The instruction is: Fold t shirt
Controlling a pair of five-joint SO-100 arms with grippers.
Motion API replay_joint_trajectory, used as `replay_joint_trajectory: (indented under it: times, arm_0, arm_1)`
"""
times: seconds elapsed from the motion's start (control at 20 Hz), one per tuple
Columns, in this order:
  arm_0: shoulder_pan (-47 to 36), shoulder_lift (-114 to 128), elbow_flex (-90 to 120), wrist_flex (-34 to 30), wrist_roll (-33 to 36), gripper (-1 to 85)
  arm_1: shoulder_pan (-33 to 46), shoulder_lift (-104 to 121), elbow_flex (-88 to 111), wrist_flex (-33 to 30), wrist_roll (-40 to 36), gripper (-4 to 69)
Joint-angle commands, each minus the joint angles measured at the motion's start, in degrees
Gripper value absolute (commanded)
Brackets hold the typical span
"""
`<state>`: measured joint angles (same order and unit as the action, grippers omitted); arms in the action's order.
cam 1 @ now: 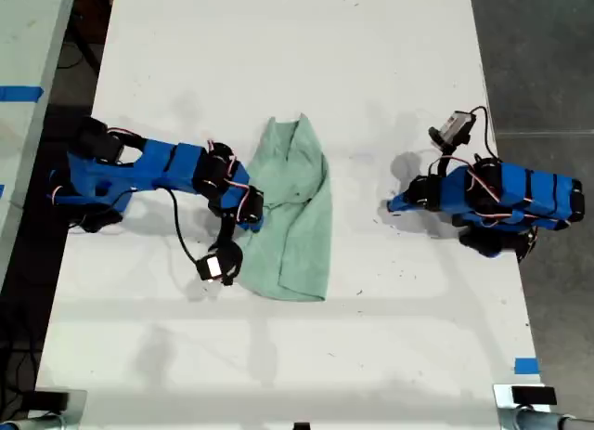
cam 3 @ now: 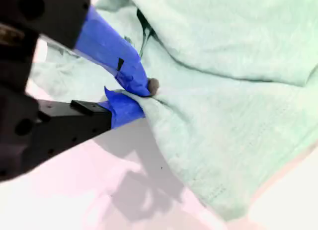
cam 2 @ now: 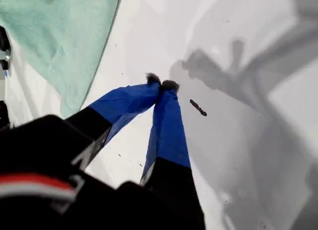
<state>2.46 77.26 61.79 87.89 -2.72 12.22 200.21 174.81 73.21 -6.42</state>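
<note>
The pale mint-green t shirt [cam 1: 299, 221] lies bunched in a narrow, wrinkled strip in the middle of the white table [cam 1: 278, 58]. My second gripper [cam 1: 254, 213] reaches in from the exterior view's left and is shut on a fold at the t shirt's [cam 3: 223, 91] edge, its blue fingertips [cam 3: 133, 76] pinching cloth at my second gripper [cam 3: 141, 94]. My first gripper [cam 1: 396, 205] sits at the exterior view's right, low over bare table, apart from the garment. In its own view my first gripper [cam 2: 161, 84] is shut on nothing, with the t shirt [cam 2: 54, 36] off to one side.
The table's edges run down both sides of the exterior view, with dark floor [cam 1: 548, 68] beyond at the right and another pale surface [cam 1: 23, 40] at the left. Blue tape [cam 1: 525, 366] marks the table's near right part. A small dark mark [cam 2: 198, 107] lies by my first gripper.
</note>
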Motion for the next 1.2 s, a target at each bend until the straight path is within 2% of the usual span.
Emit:
replay_joint_trajectory:
  times: [0.0, 0.15, 0.2, 0.3, 0.35, 0.55, 0.9, 1.05, 1.15]
  arm_0:
    - [-2.6, -0.1, -4.1, -5.8, 4.5, 0.1]
    - [-2.8, -3.6, -5.3, -14.4, 8.6, 1.3]
    - [-2.8, -4.6, -5.3, -17.1, 9.1, 5.6]
    - [-2.5, -6.1, -5.3, -22.3, 9.1, 22.2]
    - [-1.8, -6.5, -5.3, -24.9, 9.1, 25.6]
    - [0.0, -8.4, -5.6, -29.3, 5.7, 24.2]
    - [-2.9, -19.0, -7.4, -29.7, 3.2, 22.5]
    - [0.5, -14.2, -7.6, -34.2, 2.3, 20.8]
    - [0.0, -12.0, -7.4, -33.7, 0.3, 20.7]
  arm_1:
    - [0.1, 0.9, 2.9, 0.1, 0.4, 1.5]
    - [0.1, 0.9, 2.9, 0.1, 0.3, 1.5]
    - [0.1, 0.9, 2.9, 0.1, 0.3, 1.5]
    - [0.1, 0.9, 2.9, 0.1, 0.2, 1.5]
    - [0.0, 0.9, 2.9, 0.1, 0.2, 1.5]
    - [0.0, 0.9, 2.9, 0.1, 0.1, 1.5]
    - [0.0, 0.9, 2.8, 0.1, -0.1, 1.5]
    - [0.0, 0.9, 2.8, 0.0, -0.2, 1.5]
    - [-0.1, 0.9, 2.8, 0.0, -0.1, 1.5]
